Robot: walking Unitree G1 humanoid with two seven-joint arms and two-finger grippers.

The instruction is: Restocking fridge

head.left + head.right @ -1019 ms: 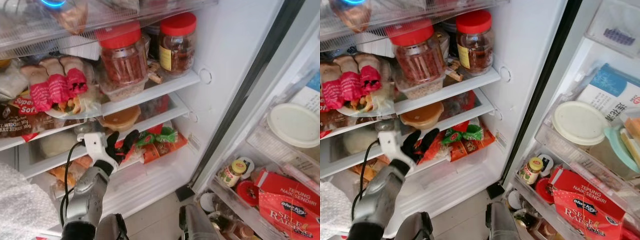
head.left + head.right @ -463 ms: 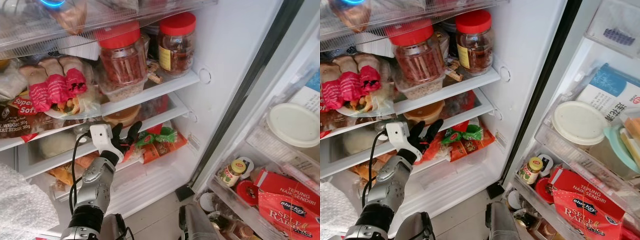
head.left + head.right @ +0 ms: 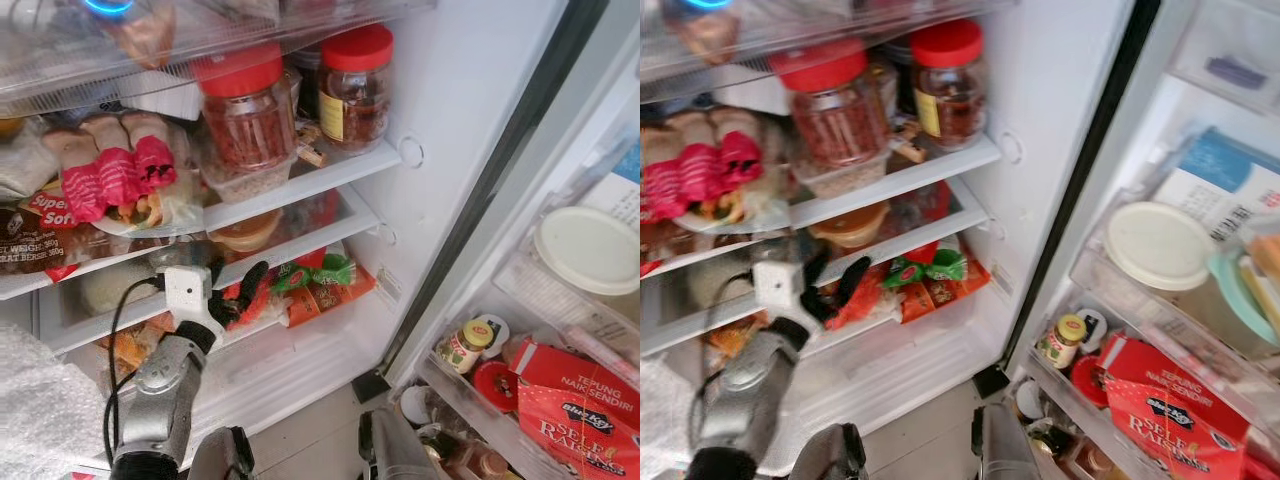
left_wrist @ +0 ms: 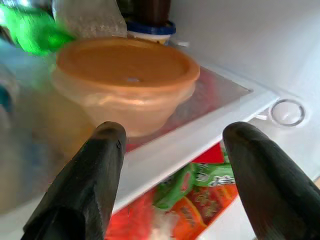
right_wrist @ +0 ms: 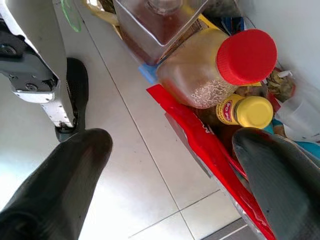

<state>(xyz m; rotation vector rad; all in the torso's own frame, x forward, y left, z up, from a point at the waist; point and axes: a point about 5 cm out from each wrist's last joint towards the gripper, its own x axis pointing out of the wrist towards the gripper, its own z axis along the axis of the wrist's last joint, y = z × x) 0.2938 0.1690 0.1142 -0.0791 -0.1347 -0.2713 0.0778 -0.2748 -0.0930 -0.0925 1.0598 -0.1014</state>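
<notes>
Orange bowl (image 4: 127, 82) sits on the fridge shelf (image 3: 300, 190). We hold our left gripper (image 3: 232, 292) wide apart, empty, drawing back after pushing the bowl further in.

**Robot body, as seen**

Left arm (image 3: 160, 400): silver metal shell, rounded segments, black joint at wrist. White boxy camera module (image 3: 187, 290) above the wrist, black cable (image 3: 115, 340) looping from it down the forearm. Left gripper (image 3: 235, 290): two long matte-black fingers (image 4: 85, 180), rounded tips. Right gripper (image 5: 165, 170): same black fingers; its wrist view also catches a white-and-grey leg panel (image 5: 35, 55) with a black foot (image 5: 75, 95).
</notes>
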